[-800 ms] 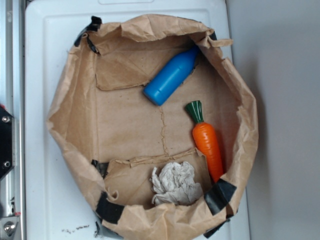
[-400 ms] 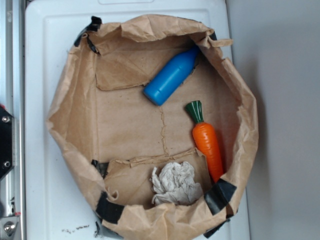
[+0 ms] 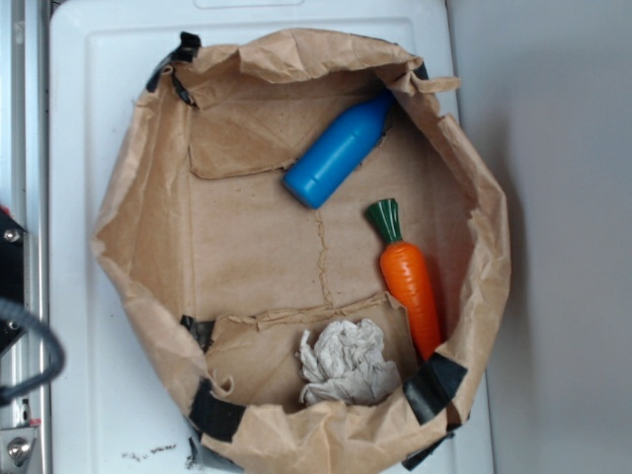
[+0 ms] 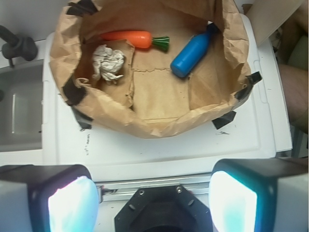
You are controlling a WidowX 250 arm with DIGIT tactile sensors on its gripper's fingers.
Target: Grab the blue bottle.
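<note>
Brown paper, rolled down at the rim and held with black tape, forms a shallow bag (image 3: 138, 267) on the white tabletop (image 3: 79, 148), probably so its low walls keep loose things together while leaving room to reach in from above. In the exterior view, the blue bottle (image 3: 341, 151) lies on its side on the bag's floor, its narrow neck tucked up against the far wall and its flat base pointing toward the middle. An orange carrot (image 3: 410, 281) lies just beside it, apart from it, along the right wall, and a crumpled wad of paper (image 3: 346, 360) sits near the lower edge. No fingers show here; only a dark cable loop enters at the left edge.

In the wrist view, the gripper (image 4: 154, 193) hangs outside the bag, over the tabletop's near edge, its two fingers (image 4: 67, 203) spread wide with nothing between them. The bottle (image 4: 192, 54) lies well apart from them, ahead and slightly toward the right-hand finger, beyond the bag's near wall. Judging by this, the reach has barely begun; the fingers must clear the rim before descending.
</note>
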